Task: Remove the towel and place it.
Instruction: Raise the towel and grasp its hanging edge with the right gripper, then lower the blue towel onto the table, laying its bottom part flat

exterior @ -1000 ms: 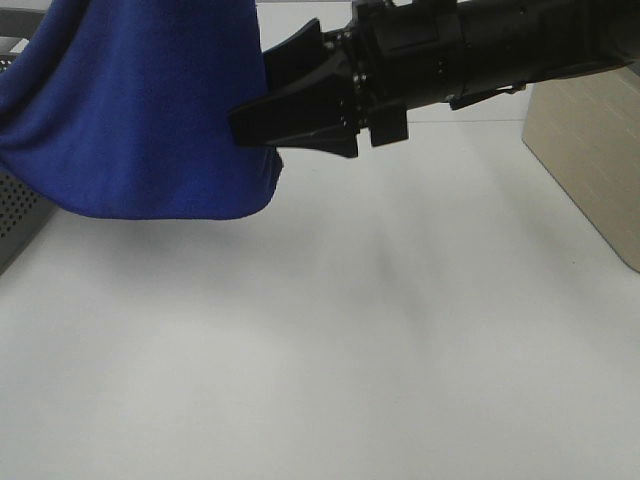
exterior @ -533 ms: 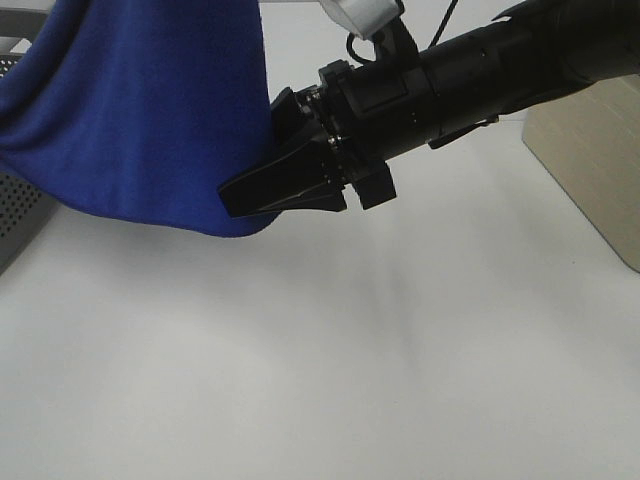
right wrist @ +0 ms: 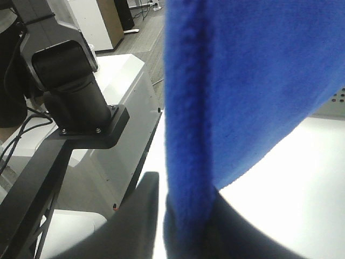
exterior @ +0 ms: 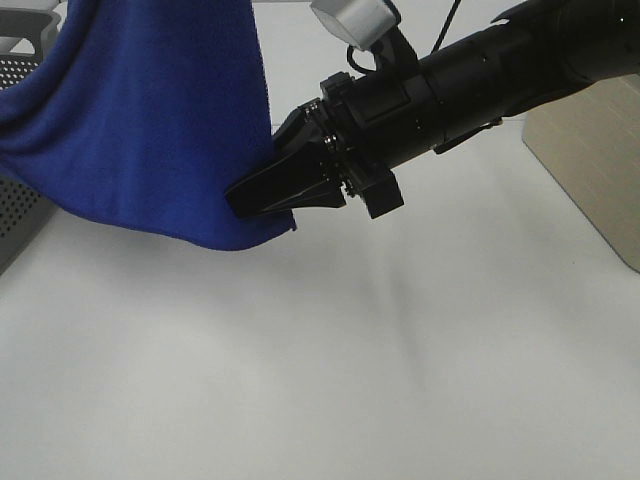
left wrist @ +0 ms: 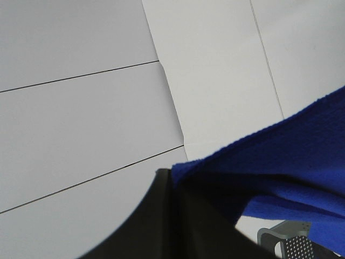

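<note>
Evidently the towel (exterior: 150, 110) hangs clear of the tabletop (exterior: 350, 370), spread like a curtain on the left of the high view, with one end sagging toward a perforated grey rack (exterior: 18, 205). The right gripper (exterior: 262, 197) reaches across the middle and has its jaws closed on the cloth's lower right edge. That is probably to control the loose end, so the towel can be carried and laid flat rather than dropped in a heap.

The right wrist view confirms the grip, with a thick fold of blue running down between two dark fingers (right wrist: 135, 216). The high view cannot show what holds the top of the towel. In the left wrist view the left gripper (left wrist: 178, 186) appears as one dark finger, with the towel's edge meeting it. Those jaws are clamped. A beige box (exterior: 590, 170) stands well apart on the right.
</note>
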Available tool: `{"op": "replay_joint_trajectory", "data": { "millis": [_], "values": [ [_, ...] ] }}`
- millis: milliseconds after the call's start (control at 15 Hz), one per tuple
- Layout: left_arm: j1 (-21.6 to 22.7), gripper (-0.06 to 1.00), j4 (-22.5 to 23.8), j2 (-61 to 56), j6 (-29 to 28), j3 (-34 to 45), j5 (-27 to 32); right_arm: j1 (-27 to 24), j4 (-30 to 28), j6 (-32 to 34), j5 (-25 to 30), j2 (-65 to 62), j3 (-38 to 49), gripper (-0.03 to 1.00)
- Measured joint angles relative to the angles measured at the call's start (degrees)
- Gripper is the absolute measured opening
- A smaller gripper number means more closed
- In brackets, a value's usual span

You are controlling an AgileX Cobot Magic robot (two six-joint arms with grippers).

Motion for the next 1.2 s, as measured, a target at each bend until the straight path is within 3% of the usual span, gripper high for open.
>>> {"op": "replay_joint_trajectory", "data": {
  "millis": [133,333,600,800,933,1000,1067,1200],
  "values": [
    [0.0,0.0,0.0,0.0,0.0,0.0,0.0,0.0,-0.69,1.78,0.0,0.0,0.0,0.02],
    [0.0,0.0,0.0,0.0,-0.23,0.0,0.06,0.0,-0.8,6.13,0.0,0.0,0.0,0.01],
    [0.0,0.0,0.0,0.0,-7.79,0.0,0.06,0.0,-3.61,24.69,-1.55,-0.11,-1.78,0.01],
    [0.0,0.0,0.06,0.0,-18.16,0.0,-1.32,0.0,-16.21,41.2,-2.41,-3.21,-9.11,0.01],
    [0.0,0.0,0.8,0.0,-24.64,0.0,-3.78,0.0,-28.53,54.72,-2.52,-5.84,-15.99,0.01],
    [0.0,0.0,1.2,0.0,-26.53,0.0,-4.58,0.0,-31.05,57.81,-2.52,-6.19,-17.53,0.01],
    [0.34,0.0,2.23,0.0,-32.37,0.0,-7.62,0.0,-39.88,69.04,-1.89,-7.05,-23.55,0.01],
    [1.38,0.0,2.41,0.0,-36.67,0.0,-11.0,0.0,-48.59,77.41,-0.34,-7.16,-30.02,0.01]
  ]
}}
